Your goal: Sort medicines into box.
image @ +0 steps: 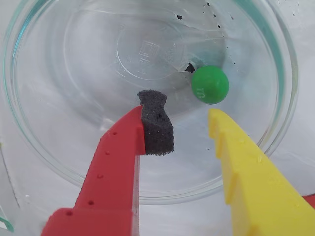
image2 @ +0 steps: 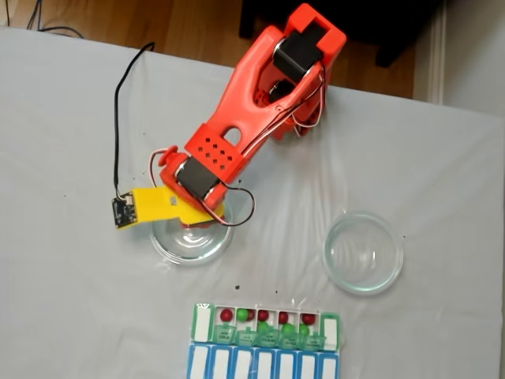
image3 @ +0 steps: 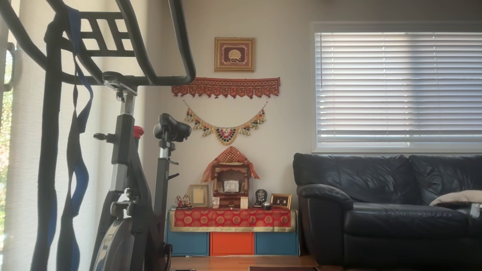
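My tool (image: pixel 189 130) hangs spread over the glass dish (image: pixel 275 54), last green medicine (image: pixel 210 84) sitting upper right of centre (others already in the box (image2: pixel 267 326)), so next I drop, straddle, pinch it.

Black sofa (image3: pixel 395 203) under blinds (image3: pixel 398 86) — sunlit wall.

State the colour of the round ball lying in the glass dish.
Bright green ball, seen best in the wrist view.
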